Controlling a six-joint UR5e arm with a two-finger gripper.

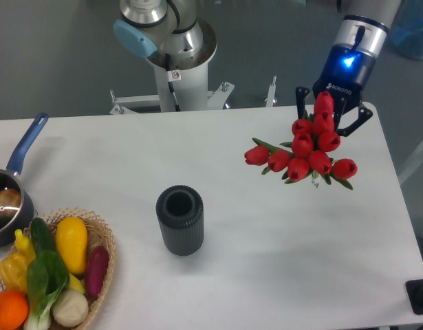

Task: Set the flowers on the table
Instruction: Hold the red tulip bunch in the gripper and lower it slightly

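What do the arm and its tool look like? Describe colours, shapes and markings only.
The arm has silver-grey rounded joints with a light blue cap and stands on a white pedestal. The tool has a white wrist, a glowing blue ring, a black body with small white lettering and black fingers.

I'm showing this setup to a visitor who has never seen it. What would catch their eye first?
Most striking is the bunch of red tulips held above the right rear of the white table by the tool, whose body glows with a blue light. Next, the dark ribbed vase standing alone and upright near the middle. Last, the wicker basket of colourful vegetables at the front left corner, with a blue-handled pot just behind it.
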